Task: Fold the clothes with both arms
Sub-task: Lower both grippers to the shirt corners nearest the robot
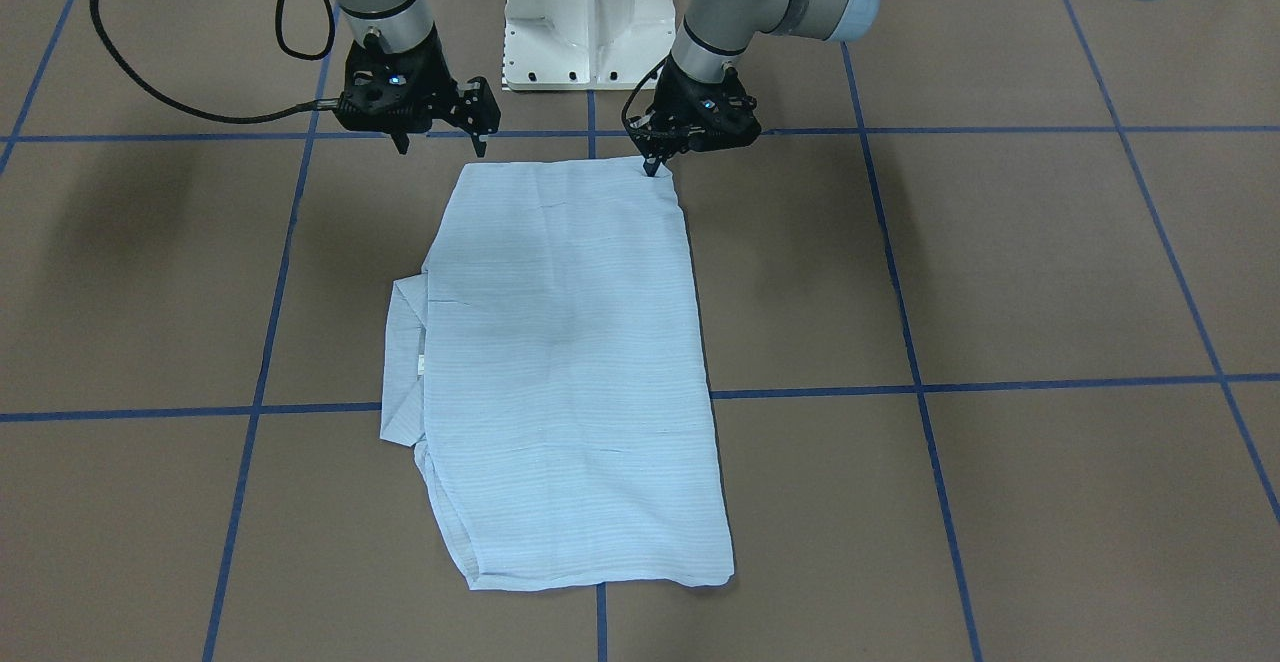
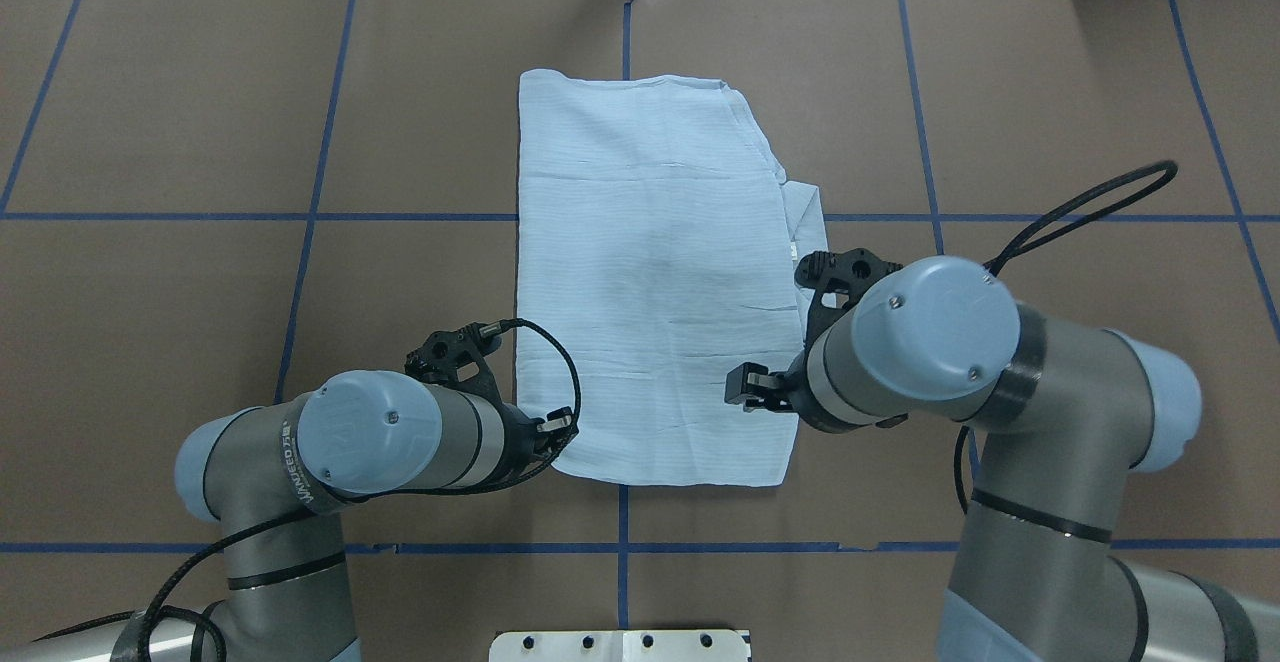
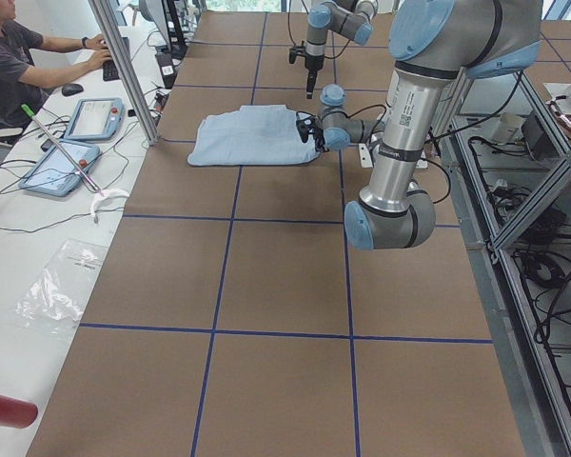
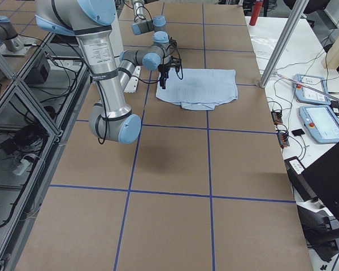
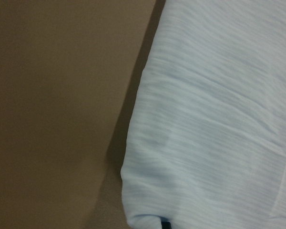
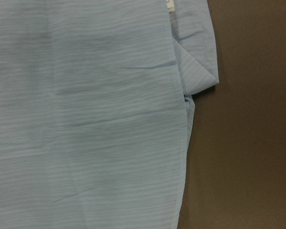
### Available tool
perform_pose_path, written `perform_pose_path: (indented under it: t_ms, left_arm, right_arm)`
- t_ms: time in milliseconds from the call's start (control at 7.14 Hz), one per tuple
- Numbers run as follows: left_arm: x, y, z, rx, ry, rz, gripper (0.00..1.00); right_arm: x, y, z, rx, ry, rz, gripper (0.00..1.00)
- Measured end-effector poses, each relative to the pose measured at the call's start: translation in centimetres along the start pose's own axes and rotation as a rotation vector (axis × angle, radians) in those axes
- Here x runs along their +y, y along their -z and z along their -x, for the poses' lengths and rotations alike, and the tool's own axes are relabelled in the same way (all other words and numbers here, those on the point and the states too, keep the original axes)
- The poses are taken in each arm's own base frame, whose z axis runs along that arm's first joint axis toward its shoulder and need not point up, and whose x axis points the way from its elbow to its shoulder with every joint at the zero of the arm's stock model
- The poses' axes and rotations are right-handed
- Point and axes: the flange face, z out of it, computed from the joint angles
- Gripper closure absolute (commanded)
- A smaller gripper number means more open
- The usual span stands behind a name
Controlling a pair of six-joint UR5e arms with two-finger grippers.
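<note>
The light-blue shirt (image 1: 570,372) lies folded into a long flat rectangle on the brown table. Its collar (image 1: 402,362) sticks out on my right side. It also shows in the overhead view (image 2: 650,272). My left gripper (image 1: 653,168) is down at the shirt's near left corner, its fingers pinched together on the fabric edge. The left wrist view shows that corner (image 5: 148,210) up close. My right gripper (image 1: 441,145) is open and empty. It hangs well above the table beside the shirt's near right corner. The right wrist view looks down on the shirt's right edge (image 6: 178,119).
The white pedestal base (image 1: 588,22) stands just behind the shirt's near edge. Blue tape lines (image 1: 1000,382) grid the table. Bare brown table lies to both sides of the shirt. A side desk with tablets (image 3: 90,119) and a seated person (image 3: 9,57) is beyond the far edge.
</note>
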Motion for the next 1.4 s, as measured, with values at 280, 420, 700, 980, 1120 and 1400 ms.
perform_pose_path:
  t_ms: [280,420,700,980,1120,1400]
  left_arm:
    - [0.0,0.0,0.0,-0.001,0.0,-0.001,1.0]
    - [-0.1,-0.1,0.0,-0.001,0.0,-0.003,1.0]
    - [-0.1,-0.1,0.0,0.0,0.001,-0.005,1.0]
    - [-0.3,0.0,0.0,0.0,0.001,-0.008,1.0]
    - [-0.3,0.0,0.0,0.001,0.001,-0.009,1.0]
    - [-0.4,0.0,0.0,0.002,0.001,-0.01,1.0]
  right_arm:
    - [2.5,-3.2,1.7,0.038,-0.178,-0.02,0.0]
    - [3.1,-4.8,2.1,0.043,-0.257,-0.03,0.0]
    - [3.1,-8.7,2.6,-0.001,-0.372,-0.027,0.0]
    - [3.3,-10.4,2.4,-0.009,-0.407,-0.022,0.0]
    - [3.3,-10.5,2.3,-0.004,-0.411,-0.022,0.0]
    - [3.5,-9.6,2.1,0.018,-0.415,-0.024,0.0]
